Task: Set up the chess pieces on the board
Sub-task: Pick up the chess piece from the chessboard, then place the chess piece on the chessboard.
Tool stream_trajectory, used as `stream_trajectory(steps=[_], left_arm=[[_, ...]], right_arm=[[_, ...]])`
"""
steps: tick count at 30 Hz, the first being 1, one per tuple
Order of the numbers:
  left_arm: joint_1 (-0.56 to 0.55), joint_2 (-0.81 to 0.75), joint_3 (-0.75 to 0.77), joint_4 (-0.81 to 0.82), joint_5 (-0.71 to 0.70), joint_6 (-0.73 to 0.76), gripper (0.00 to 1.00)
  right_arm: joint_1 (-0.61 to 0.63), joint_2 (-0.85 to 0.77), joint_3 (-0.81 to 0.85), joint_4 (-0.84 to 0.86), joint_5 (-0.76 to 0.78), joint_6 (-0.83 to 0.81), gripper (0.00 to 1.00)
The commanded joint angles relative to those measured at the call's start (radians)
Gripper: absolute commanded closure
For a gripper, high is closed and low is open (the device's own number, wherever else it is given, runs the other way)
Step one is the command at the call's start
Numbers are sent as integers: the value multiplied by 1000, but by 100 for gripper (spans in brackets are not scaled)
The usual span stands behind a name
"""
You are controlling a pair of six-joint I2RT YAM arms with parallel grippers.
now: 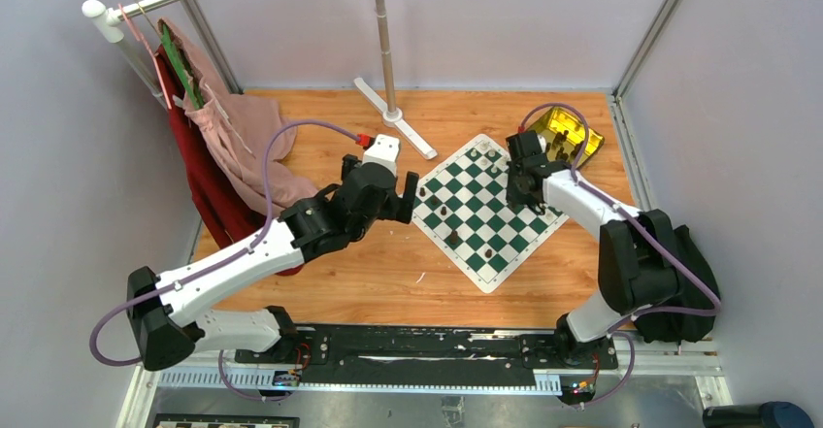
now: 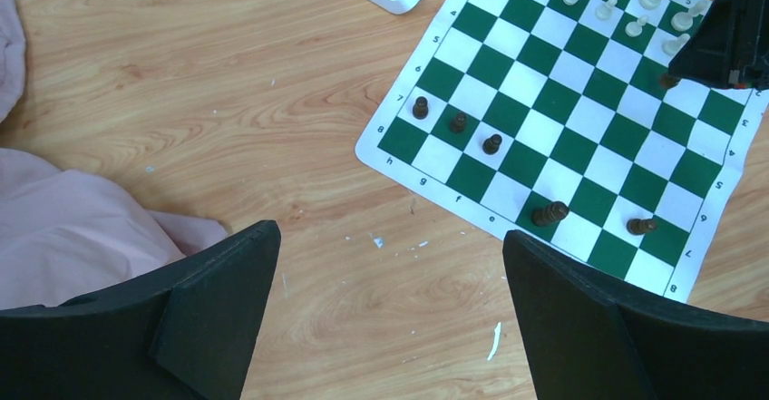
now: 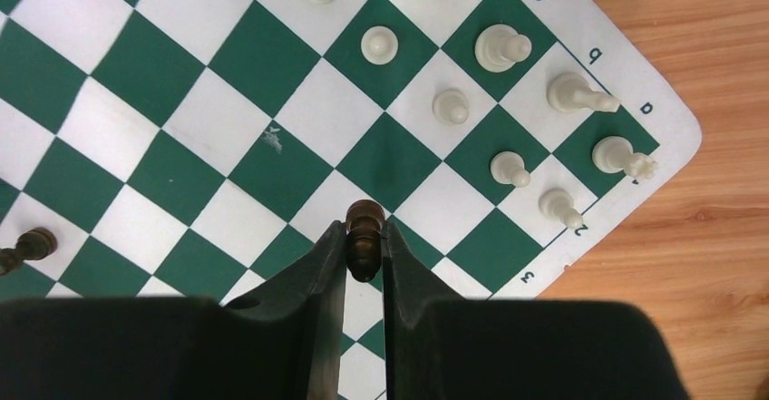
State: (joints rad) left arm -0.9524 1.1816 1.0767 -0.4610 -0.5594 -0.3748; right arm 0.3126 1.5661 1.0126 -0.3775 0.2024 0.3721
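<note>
The wooden table (image 1: pixel 369 282) carries the following items directly on its surface. The board (image 1: pixel 482 216), a green-and-white checked mat, lies flat right of centre, turned so that one corner points to the near edge. A gold tin (image 1: pixel 566 135) sits near the board's far right side. A white stand base (image 1: pixel 396 127) rests at the far centre. A pink cloth (image 2: pixel 73 228) lies at the left. Small white flecks (image 2: pixel 494 341) are scattered on the bare wood.

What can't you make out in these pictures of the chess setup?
Right wrist view: base of the dark piece, hidden between the fingers of the right gripper; whether it touches the board is unclear.
Top view: what the gold tin holds, too small.
Left wrist view: the board's far edge, cut off by the top edge and covered by the right arm.
</note>
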Motion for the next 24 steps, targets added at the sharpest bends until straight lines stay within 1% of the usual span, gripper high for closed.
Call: stream_trajectory(steps=[1,6,17,24], left_arm=[[-6,-42,-28,-3,-22,-14,0],[-6,-73,-49,-4,-22,-23,0],[-6,-141,-91,-24,-12,-47,0],[-6,-177,-106,-41,-5,-49,0]], right_arm=[[31,-53,41,-77,16,-6,100],[90,-94,53,-123,25,0,100],[313,-145,88,-218,69,51,100],[416,-149,82,-252,81,100,100]])
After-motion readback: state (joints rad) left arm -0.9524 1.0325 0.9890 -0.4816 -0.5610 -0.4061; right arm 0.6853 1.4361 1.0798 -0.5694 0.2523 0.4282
